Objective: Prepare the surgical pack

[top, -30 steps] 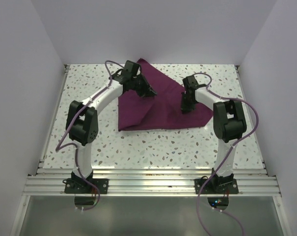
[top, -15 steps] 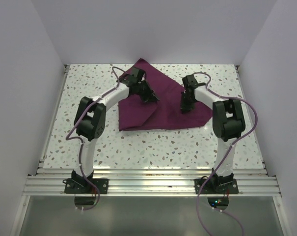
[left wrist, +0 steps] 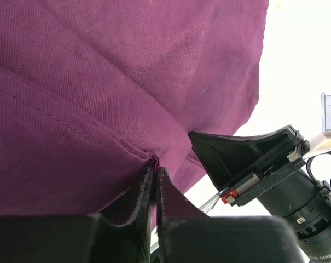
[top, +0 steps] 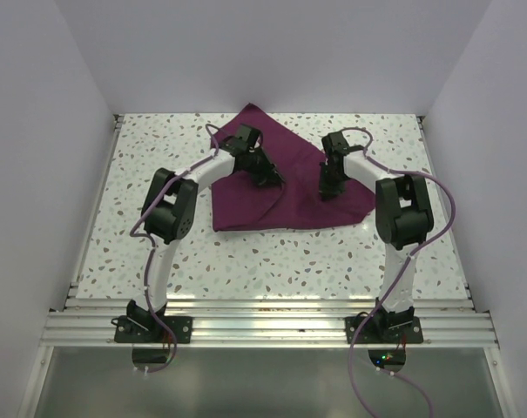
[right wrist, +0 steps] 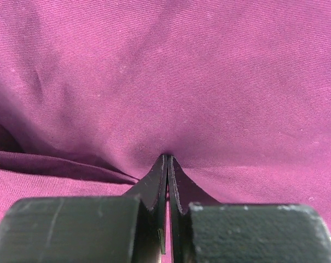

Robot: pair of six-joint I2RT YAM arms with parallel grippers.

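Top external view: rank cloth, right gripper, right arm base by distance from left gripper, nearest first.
1. Purple cloth, pinched in the left gripper.
2. Right gripper, to its right, on the cloth.
3. Right arm base, bottom right.

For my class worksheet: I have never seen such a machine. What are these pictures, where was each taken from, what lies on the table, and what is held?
Two white robot arms are bolted at the near edge of a speckled table. The wide picture comes from a fixed camera above and behind them. The two close-ups come from a camera on each wrist, aimed at what that arm grasps. On the table lies a dark purple cloth, rumpled and partly folded. The left end effector and the right end effector are each shut on a pinch of that cloth.
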